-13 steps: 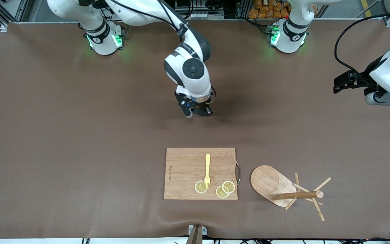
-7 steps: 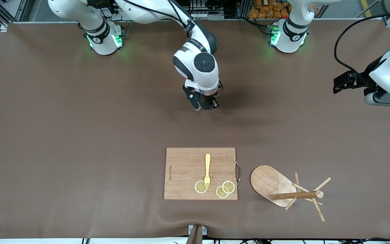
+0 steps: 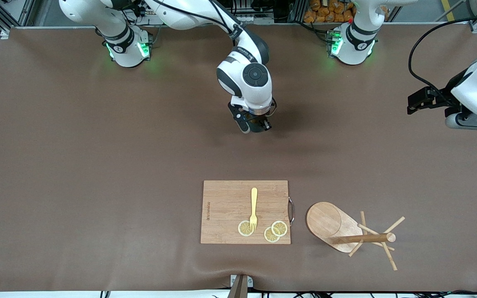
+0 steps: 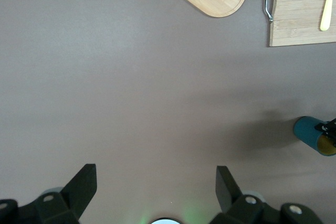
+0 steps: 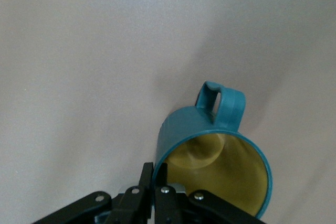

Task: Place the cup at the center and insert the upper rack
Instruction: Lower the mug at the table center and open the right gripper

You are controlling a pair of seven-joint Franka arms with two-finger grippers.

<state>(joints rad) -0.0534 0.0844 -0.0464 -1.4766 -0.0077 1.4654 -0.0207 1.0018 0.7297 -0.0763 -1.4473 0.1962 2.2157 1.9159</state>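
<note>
one glossy round teal cup [image 5: 212, 153], looped handle

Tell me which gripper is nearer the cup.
Right. The right gripper is shut on the cup rim; the left gripper waits open, apart from it.

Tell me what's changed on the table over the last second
The right gripper, shut on the cup, has carried it away from the cutting board, toward the robots' bases and a little toward the left arm's end. The left gripper stays open and waiting at its end of the table. The board, the fork, the lemon slices and the upper rack haven't moved.
</note>
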